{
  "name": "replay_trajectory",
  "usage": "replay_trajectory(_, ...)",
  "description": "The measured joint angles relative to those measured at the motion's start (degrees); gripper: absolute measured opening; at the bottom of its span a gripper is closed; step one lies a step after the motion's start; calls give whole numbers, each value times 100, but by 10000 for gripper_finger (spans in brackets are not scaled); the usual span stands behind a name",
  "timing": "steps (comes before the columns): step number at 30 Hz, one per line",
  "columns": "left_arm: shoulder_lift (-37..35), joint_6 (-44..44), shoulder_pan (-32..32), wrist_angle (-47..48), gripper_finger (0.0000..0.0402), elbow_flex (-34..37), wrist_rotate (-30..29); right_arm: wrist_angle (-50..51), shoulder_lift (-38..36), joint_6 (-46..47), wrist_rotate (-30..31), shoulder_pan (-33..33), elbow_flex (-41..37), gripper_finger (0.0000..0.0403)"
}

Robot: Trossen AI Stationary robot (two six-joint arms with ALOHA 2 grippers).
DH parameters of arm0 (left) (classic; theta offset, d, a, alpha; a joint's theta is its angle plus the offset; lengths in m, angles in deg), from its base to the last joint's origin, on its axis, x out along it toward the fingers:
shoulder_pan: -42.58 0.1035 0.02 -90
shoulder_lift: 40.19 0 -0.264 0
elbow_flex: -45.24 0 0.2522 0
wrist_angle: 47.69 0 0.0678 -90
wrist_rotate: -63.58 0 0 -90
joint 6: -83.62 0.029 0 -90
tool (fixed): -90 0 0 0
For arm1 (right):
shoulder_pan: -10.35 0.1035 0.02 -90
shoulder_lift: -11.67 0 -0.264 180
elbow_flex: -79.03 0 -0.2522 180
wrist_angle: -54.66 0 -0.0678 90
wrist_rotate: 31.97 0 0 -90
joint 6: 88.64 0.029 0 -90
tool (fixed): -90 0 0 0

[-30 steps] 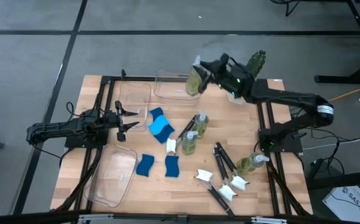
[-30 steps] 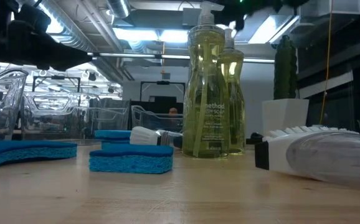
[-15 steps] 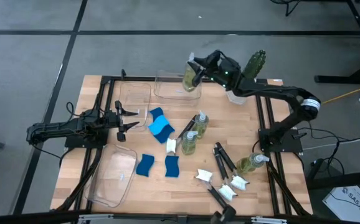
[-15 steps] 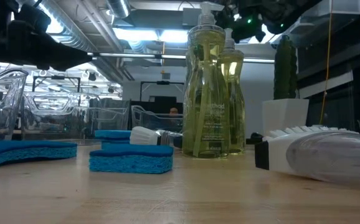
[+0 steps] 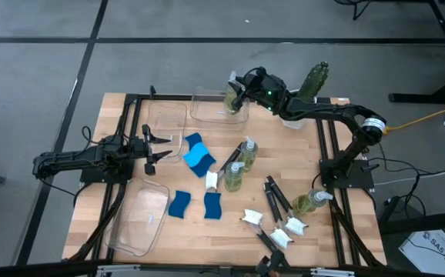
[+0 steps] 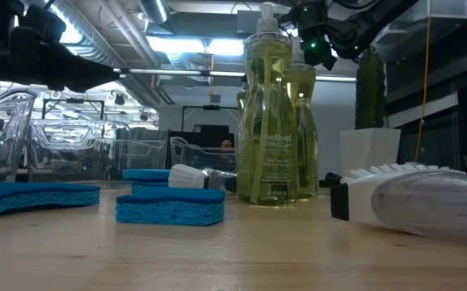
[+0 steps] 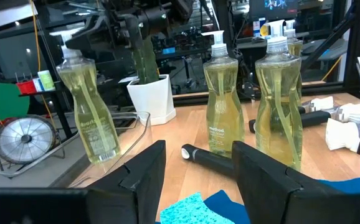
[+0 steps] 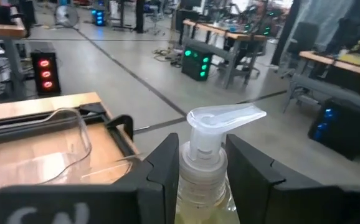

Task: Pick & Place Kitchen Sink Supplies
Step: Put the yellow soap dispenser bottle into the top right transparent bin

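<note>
Right gripper: clamped on a soap bottle's neck, above the far bin.
Left gripper: fingers spread, empty, well apart from that bin, beside the sponges.

Overhead slanting down on the desk; low, level across it. Both sharing the standing bottles, close in low.

Floor: grey concrete, dark seam lines. Counter: light wood planks, black frame rails. Ceiling: exposed ducts, bright strip lights. Beyond: workbenches, lit green equipment panels, a desk fan.
</note>
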Motion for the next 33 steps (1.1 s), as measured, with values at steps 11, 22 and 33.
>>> replay_trajectory(11, 2, 0, 2, 0, 179, -1, -52, -769, -143, 261, -42, -253, -804, 107)
replay_trajectory(22, 0, 0, 0, 0, 179, 1, -52, -716, -154, 122, -35, -257, -973, 107)
replay_trajectory(33, 0, 0, 0, 0, 179, -1, -50, -635, -158, 262, -33, -255, -966, 133)
